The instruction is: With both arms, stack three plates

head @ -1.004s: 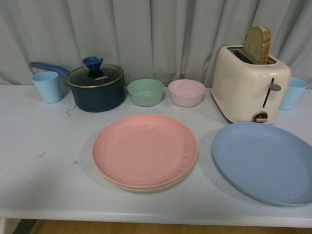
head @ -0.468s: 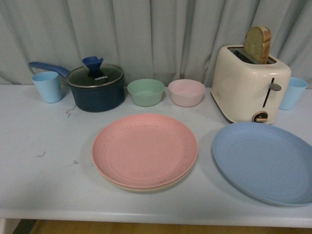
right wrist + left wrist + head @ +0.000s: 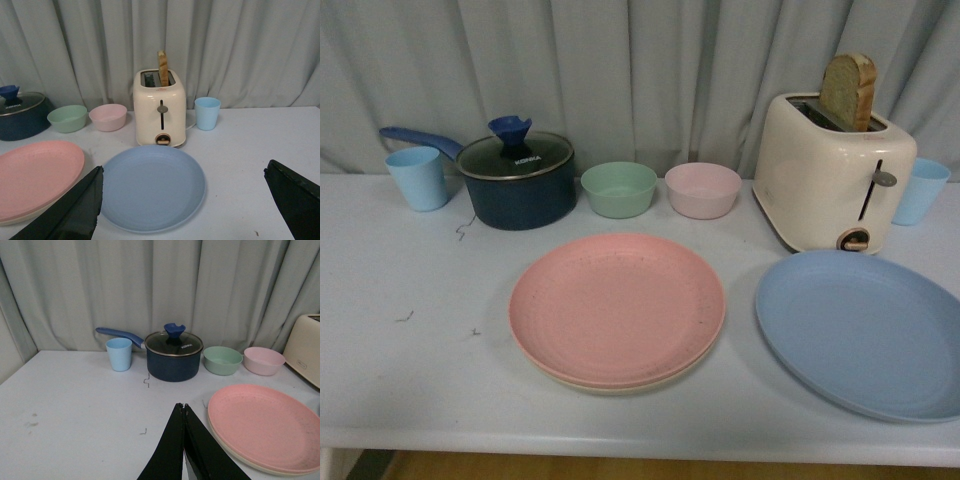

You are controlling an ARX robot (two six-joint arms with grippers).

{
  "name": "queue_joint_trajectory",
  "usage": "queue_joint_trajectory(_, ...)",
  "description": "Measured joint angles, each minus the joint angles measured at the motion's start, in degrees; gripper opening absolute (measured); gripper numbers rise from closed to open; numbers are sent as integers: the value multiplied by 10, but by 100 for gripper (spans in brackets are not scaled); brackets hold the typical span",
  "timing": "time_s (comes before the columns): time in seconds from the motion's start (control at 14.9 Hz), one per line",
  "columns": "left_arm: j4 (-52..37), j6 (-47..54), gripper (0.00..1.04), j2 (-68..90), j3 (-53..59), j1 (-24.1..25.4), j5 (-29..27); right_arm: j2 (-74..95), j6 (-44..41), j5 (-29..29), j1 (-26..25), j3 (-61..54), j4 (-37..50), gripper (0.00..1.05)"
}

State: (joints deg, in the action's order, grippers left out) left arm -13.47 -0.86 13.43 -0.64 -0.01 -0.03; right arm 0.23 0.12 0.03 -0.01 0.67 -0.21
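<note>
The pink plate lies on the beige plate, whose rim shows under it, at the table's middle. Alone at the right, in front of the toaster, lies the blue plate. Neither arm shows in the front view. In the left wrist view my left gripper is shut with nothing in it, above bare table beside the pink plate and the beige plate's rim. In the right wrist view my right gripper stands wide open over the blue plate; the pink plate lies to one side.
Along the back stand a light blue cup, a dark blue lidded saucepan, a green bowl, a pink bowl, a cream toaster with a bread slice, and another blue cup. A grey curtain hangs behind.
</note>
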Motion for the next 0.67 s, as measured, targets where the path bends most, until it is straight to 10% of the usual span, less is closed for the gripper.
queue_joint_trajectory(0.67, 139, 0, 2, -130, 0, 0, 0, 0, 0, 0, 0, 0, 0, 98)
